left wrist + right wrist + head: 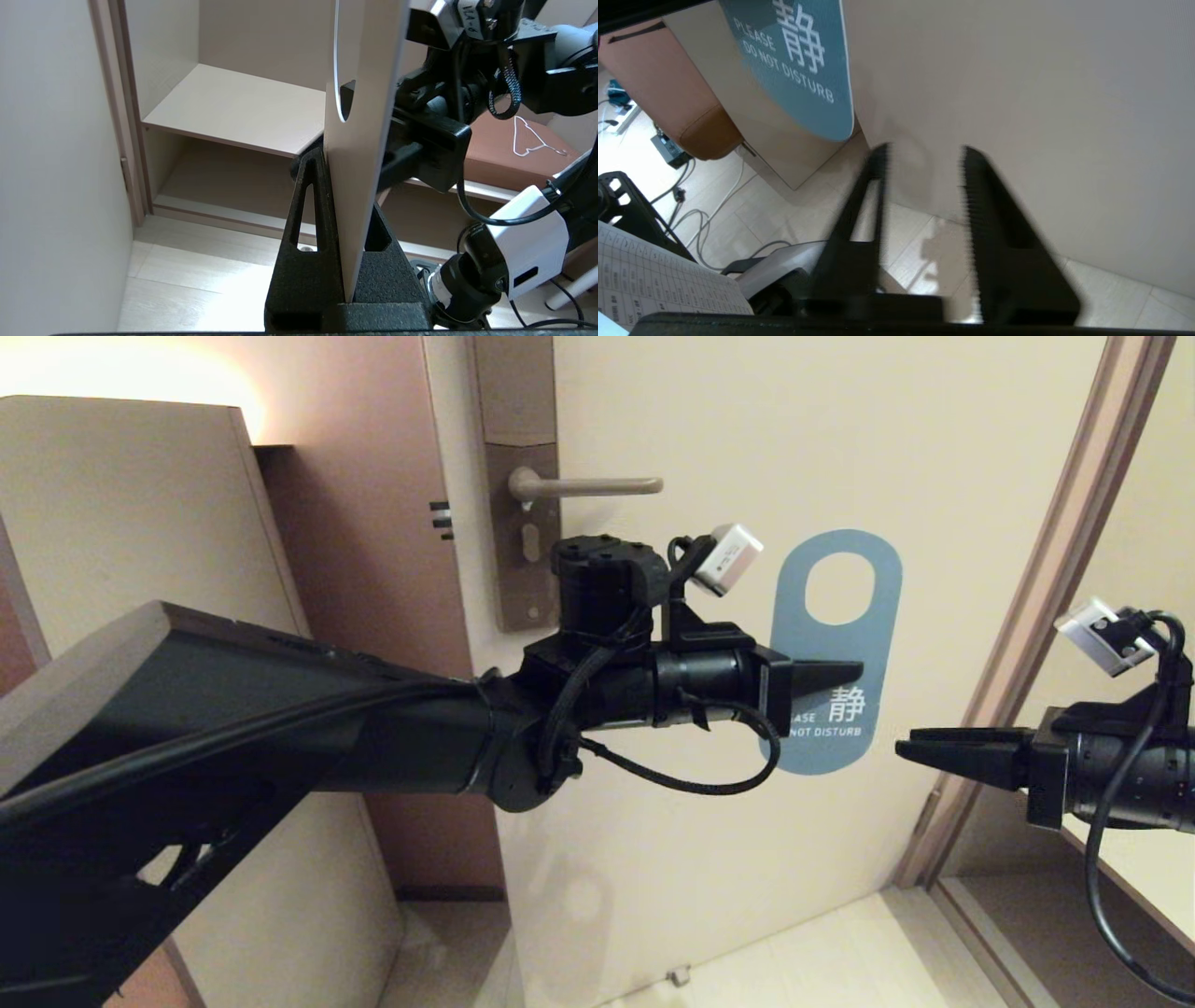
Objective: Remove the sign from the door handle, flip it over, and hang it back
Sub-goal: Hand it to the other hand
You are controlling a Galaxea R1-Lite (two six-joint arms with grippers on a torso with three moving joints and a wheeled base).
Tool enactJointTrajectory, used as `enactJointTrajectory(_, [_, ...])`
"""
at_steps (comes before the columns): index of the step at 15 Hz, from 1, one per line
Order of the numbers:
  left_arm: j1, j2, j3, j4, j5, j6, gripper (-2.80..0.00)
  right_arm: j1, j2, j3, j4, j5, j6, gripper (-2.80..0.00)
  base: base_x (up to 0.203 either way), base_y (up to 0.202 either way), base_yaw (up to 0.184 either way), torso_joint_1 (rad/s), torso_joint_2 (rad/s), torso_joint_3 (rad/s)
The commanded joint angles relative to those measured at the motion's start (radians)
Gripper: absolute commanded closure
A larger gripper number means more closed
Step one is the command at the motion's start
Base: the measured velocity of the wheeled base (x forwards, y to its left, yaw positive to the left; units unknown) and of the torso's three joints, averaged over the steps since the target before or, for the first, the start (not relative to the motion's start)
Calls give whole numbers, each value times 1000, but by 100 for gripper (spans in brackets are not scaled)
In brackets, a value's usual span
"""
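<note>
The flat, rounded oblong card sign with an oval hole near its top is off the handle and held in the air in front of the cream door. Its blue face, printed in white with a Chinese character and "PLEASE DO NOT DISTURB", is turned toward the head camera. The slim grey-beige metal lever of the door handle juts out horizontally from the tall brownish-grey lock plate, up and to the left of the sign and apart from it, with nothing hanging on it.

The left gripper reaches across from the left and pinches the sign at its left edge, about halfway down. In the left wrist view the card stands edge-on, and the two black fingers press against its pale and far faces, clamped on it.

The right gripper points in from the right, level with the sign's lower end and just beside its right edge without touching it. In the right wrist view its two toothed black fingers stand well apart with nothing between them, and the blue lower end of the sign sits beyond the fingertips. Pale wooden floor lies below.
</note>
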Motion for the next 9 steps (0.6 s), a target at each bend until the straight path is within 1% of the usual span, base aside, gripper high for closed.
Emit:
enactJointTrajectory(1, [0,11,3,-4,-3,-2,0,-1,-13,19,-1,0,-8,-280,0,0,0,0,0,0])
enactJointTrajectory(4, [0,10,13,-12,-4,-2,0,-3,-35,42,-3,0,-12,-280,0,0,0,0,0,0])
enactJointTrajectory(6, [0,9,42,-59,-4,-9,0,-1,-36,36,-3,2,-13,-280,0,0,0,0,0,0])
enactJointTrajectory(9, [0,5,71,-136,-4,-70,0,0,-23,33,-3,8,-39,-280,0,0,0,0,0,0])
